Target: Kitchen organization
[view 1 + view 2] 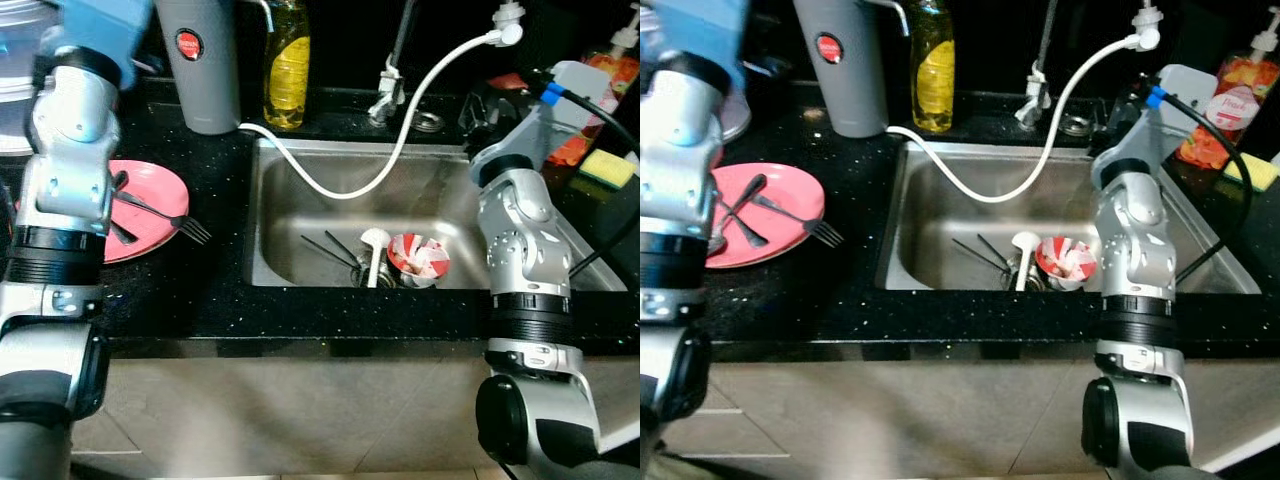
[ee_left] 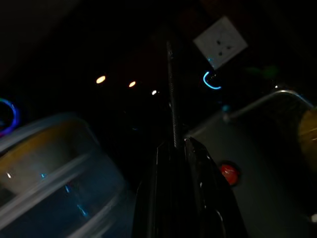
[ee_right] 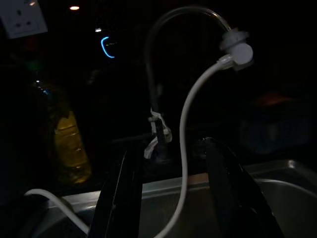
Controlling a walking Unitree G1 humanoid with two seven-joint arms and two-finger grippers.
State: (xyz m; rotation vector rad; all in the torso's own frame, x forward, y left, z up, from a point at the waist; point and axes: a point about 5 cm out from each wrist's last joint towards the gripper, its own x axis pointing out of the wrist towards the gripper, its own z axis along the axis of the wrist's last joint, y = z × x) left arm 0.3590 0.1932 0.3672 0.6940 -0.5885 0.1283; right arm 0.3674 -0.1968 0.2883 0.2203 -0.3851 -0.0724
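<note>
Facing the faucet (image 3: 163, 74), right gripper (image 3: 176, 198) spread above sink (image 1: 300, 200)

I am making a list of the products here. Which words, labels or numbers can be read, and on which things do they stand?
Red round label on the grey container: text too small to read.
Label on the orange pump bottle: blurred, not legible.
Yellow liquid bottle: no readable text.

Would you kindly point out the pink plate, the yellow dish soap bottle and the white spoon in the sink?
pink plate (image 1: 790, 190), right eye view, bare upper rim.
yellow dish soap bottle (image 1: 287, 70), left eye view, body.
white spoon (image 1: 374, 240), left eye view, bowl.
</note>
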